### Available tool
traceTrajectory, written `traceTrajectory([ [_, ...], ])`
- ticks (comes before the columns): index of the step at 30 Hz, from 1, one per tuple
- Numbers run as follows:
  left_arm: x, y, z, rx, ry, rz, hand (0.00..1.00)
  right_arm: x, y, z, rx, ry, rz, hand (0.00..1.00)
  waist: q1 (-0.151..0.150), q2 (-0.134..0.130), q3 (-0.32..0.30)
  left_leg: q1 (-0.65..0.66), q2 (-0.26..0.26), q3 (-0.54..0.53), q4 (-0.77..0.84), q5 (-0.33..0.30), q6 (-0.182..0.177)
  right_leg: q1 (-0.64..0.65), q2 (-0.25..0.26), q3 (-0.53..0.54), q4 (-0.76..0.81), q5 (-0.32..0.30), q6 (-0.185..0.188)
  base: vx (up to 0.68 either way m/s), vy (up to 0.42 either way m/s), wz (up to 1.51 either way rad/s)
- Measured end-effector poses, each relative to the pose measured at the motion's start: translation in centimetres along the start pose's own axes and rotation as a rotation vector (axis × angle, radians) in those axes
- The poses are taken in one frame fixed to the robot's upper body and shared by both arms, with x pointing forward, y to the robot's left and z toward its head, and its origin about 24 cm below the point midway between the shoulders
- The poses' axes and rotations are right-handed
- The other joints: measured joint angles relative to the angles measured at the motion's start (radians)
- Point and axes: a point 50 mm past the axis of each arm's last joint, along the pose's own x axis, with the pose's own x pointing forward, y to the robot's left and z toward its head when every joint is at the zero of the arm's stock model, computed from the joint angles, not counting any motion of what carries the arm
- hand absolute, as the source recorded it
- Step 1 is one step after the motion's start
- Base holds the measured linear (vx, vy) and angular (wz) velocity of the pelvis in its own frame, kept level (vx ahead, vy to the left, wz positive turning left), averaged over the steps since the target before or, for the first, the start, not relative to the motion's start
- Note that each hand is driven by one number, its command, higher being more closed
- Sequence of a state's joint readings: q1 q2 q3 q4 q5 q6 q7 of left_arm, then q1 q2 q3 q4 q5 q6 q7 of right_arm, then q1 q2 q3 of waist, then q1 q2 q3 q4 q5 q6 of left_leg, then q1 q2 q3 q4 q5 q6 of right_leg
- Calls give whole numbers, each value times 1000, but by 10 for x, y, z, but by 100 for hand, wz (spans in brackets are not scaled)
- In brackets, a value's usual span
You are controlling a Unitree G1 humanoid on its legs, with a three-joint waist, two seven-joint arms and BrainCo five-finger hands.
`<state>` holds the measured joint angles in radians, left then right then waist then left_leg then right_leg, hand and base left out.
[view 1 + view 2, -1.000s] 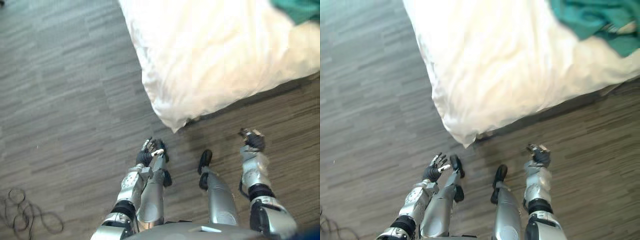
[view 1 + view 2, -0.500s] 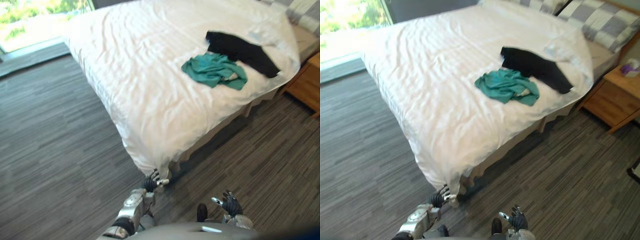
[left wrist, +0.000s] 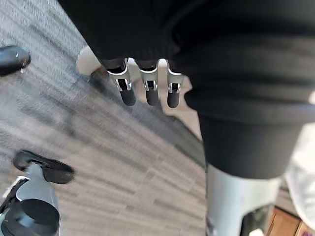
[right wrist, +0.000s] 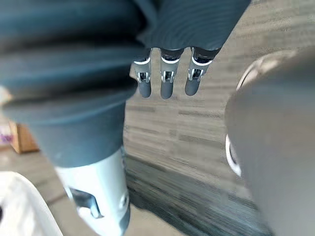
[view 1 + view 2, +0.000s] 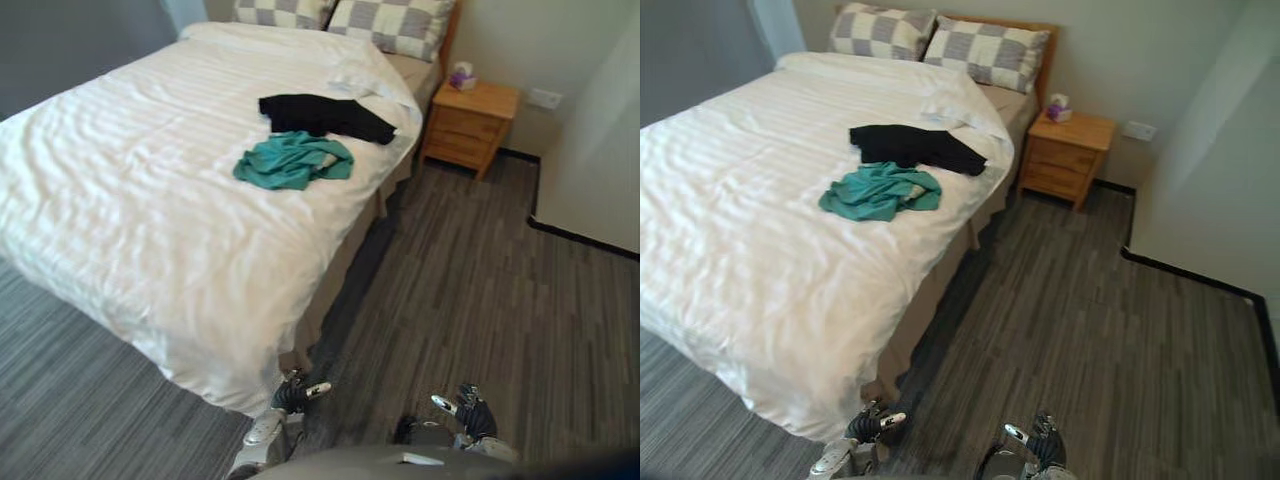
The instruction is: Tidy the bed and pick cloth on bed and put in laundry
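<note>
On the bed (image 5: 150, 250), teal cloth (image 5: 293, 161) beside black cloth (image 5: 325, 117), nightstand (image 5: 468, 125) alongside

Soft daylight, moderately bright, coming from my left.
White duvet (image 5: 150, 200) ahead of my left hand (image 5: 293, 393) is the brightest surface. The bed casts a dark shadow band on the floor (image 5: 470, 290) just ahead of that hand. The floor ahead of my right hand (image 5: 468, 415) is an even, dimmer grey.

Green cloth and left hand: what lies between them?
Bare white duvet lies between the green cloth and the left hand, in both eye views.
</note>
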<state>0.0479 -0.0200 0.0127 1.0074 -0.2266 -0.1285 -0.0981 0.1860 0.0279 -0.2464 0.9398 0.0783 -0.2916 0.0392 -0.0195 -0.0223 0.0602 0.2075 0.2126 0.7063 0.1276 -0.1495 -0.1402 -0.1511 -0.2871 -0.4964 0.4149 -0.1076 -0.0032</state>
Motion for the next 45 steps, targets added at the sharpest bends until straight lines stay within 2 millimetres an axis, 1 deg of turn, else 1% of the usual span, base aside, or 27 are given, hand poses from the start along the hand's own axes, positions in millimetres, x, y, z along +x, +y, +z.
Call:
traceTrajectory([
  [1,0,2,-1,-18,1,22,0,0,3,0,-29,1,15,0,7,-4,-13,-4,22,-7,0,13,-7,16,59,5,-78,-11,10,139,-209,-70],
  [2,0,1,-1,-44,0,28,0,2,2,3,-46,-7,19,0,6,9,-16,-6,49,-9,2,24,-4,31,98,10,-126,15,2,133,-266,-81],
  [3,0,-3,-1,-68,-4,23,0,3,2,5,-68,-11,24,0,9,31,-10,-17,87,-6,21,47,-2,61,159,16,-238,46,-8,81,-249,-68],
  [4,1,-7,-1,-89,-7,17,0,5,3,8,-68,-13,26,0,2,43,0,-16,117,-4,39,67,-7,92,201,13,-318,53,-11,50,-258,-70],
  [7,-1,-7,-4,-153,-11,26,0,6,-3,7,-47,-7,9,0,2,50,4,-12,157,-14,99,131,1,116,225,-40,-367,51,-15,50,-203,-66],
  [8,-1,-3,-3,-178,-21,40,0,6,-5,5,-57,15,8,0,-8,43,9,-22,169,-72,161,150,26,124,243,25,-365,66,-32,124,-182,-88],
  [9,-1,-2,-3,-189,-28,43,0,6,-6,4,-68,26,10,0,3,35,11,-35,157,-139,172,121,29,122,250,59,-369,73,-44,179,-139,-154],
  [10,-2,0,-5,-193,-33,47,0,12,-6,8,-103,49,23,0,24,35,10,-38,47,-345,152,15,38,126,256,154,-401,87,-47,152,-74,-155],
  [11,-2,0,-5,-195,-35,43,0,15,-6,10,-122,53,30,0,24,36,10,-46,9,-407,152,-14,41,129,259,187,-417,97,-47,184,-67,-194],
  [12,-3,1,-6,-191,-39,34,0,17,-8,13,-141,54,31,0,23,43,8,-72,-49,-491,158,-53,39,136,271,241,-445,113,-36,91,-34,-117],
  [13,-3,1,-6,-185,-38,31,0,17,-9,13,-145,57,30,0,22,46,8,-80,-62,-508,162,-62,40,139,274,250,-453,116,-33,152,-28,-137],
  [14,-3,2,-7,-157,-34,17,0,17,-12,11,-177,76,32,0,15,54,9,-114,-98,-567,174,-94,41,152,294,297,-473,124,-26,136,21,-111],
  [16,-4,4,-7,-135,-34,9,0,16,-15,7,-191,94,26,0,12,54,9,-150,-134,-632,156,-110,49,161,313,352,-489,130,-17,91,67,-111],
  [17,-4,6,-7,-150,-33,11,0,16,-15,8,-204,95,28,0,12,55,8,-162,-142,-656,120,-105,66,164,323,384,-498,131,-16,20,135,-100],
  [18,-5,9,-9,-166,-25,10,0,16,-15,9,-216,91,30,0,10,67,1,-165,-132,-658,66,-83,99,168,332,371,-508,124,-26,34,150,-93],
  [19,-5,10,-10,-165,-23,9,0,16,-14,8,-216,91,30,0,9,73,-6,-157,-129,-649,53,-90,108,169,331,361,-510,124,-25,111,166,-61],
  [20,-5,11,-9,-164,-26,5,0,16,-13,8,-215,90,30,0,9,71,-11,-154,-130,-626,30,-86,112,172,313,304,-508,120,-20,173,199,-43],
  [21,-5,17,-6,-156,-34,10,0,14,-7,3,-206,101,43,0,15,49,-17,-148,-134,-608,18,-85,114,154,288,243,-483,120,-14,162,165,-31],
  [22,-5,20,-6,-149,-32,14,0,13,-3,0,-195,107,50,0,15,42,-17,-140,-135,-608,11,-84,114,146,284,235,-462,122,-14,156,134,-19],
  [24,-5,20,-9,-136,-10,13,0,12,0,0,-162,96,45,0,5,40,-16,-112,-148,-612,11,-80,111,100,257,252,-299,51,-16,143,111,2],
  [26,-5,16,-12,-140,8,9,0,12,-3,0,-138,95,23,0,4,39,-17,-88,-163,-623,11,-77,111,90,241,283,-219,15,-7,97,102,15],
  [27,-4,13,-11,-144,7,5,0,11,-5,-1,-128,99,7,0,3,49,-23,-85,-170,-642,11,-77,112,92,228,290,-209,10,-3,92,93,25],
  [29,-3,8,-10,-171,2,11,0,11,-7,-2,-120,104,-4,0,3,51,-22,-90,-179,-652,11,-75,114,102,219,284,-230,10,-2,71,69,24],
  [30,-3,9,-10,-204,3,34,0,10,-5,-5,-113,119,-13,0,3,49,-21,-94,-186,-666,12,-74,116,128,213,265,-277,17,8,46,36,25],
  [35,-5,17,-13,-279,-2,104,0,9,-2,-11,-105,175,-17,0,9,33,-24,-79,-188,-661,15,-74,116,167,213,260,-315,27,20,17,11,9],
  [36,-6,22,-15,-300,9,125,0,12,7,-10,-212,210,79,0,13,29,-32,-68,-182,-657,-66,-38,124,236,237,217,-509,154,24,0,0,0],
  [45,-7,22,-16,-311,16,130,0,11,6,-11,-172,210,70,0,14,28,-33,-70,-183,-658,-67,-38,124,235,236,214,-509,154,24,0,0,0],
])
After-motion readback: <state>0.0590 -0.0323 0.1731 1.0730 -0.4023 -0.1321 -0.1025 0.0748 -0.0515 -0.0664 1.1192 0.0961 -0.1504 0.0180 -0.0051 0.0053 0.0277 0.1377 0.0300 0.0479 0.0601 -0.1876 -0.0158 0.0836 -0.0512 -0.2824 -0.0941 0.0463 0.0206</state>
